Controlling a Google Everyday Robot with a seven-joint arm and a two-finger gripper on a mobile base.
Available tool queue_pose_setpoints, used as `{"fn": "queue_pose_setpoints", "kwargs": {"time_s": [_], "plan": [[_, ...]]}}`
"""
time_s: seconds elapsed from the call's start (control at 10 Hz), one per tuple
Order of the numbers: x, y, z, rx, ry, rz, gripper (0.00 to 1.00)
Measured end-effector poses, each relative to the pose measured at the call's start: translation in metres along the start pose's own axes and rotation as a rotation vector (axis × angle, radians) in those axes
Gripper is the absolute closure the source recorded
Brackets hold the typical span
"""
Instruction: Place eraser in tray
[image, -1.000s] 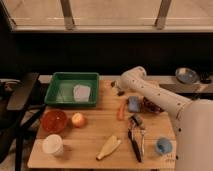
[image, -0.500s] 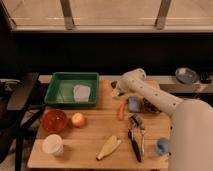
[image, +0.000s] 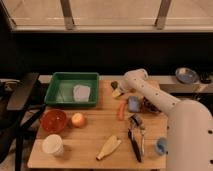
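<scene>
The green tray (image: 60, 80) sits at the back left of the wooden table, with a white object (image: 81, 92) lying in it. My gripper (image: 116, 90) is at the end of the white arm (image: 136, 79), low over the table just right of the tray's right rim. A small dark shape (image: 114, 84) at the gripper's tip is one of its fingers. I cannot tell whether the gripper holds anything. A pale yellowish bit (image: 117, 94) shows right below it.
Near the arm lie a light blue block (image: 134, 104) and an orange carrot (image: 121, 110). At the front are a red bowl (image: 53, 120), an orange fruit (image: 78, 119), a white cup (image: 52, 145), a banana (image: 109, 147), a black-handled utensil (image: 134, 145) and a blue cup (image: 161, 145). A chair (image: 20, 97) stands to the left.
The arm's elbow has shifted slightly to the right. The gripper stays by the tray's right rim, a little closer to it.
</scene>
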Motion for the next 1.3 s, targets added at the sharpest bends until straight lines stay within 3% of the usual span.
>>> {"fn": "queue_pose_setpoints", "kwargs": {"time_s": [0.3, 0.5, 0.9, 1.1, 1.3], "plan": [[0.002, 0.003, 0.0, -0.006, 0.001, 0.003, 0.78], [-0.001, 0.003, -0.008, 0.015, -0.007, -0.011, 0.96], [-0.04, -0.011, -0.051, 0.086, -0.071, -0.046, 1.0], [-0.054, -0.011, -0.067, 0.059, -0.11, -0.068, 1.0], [-0.074, 0.008, -0.074, -0.01, -0.152, -0.117, 1.0]]}}
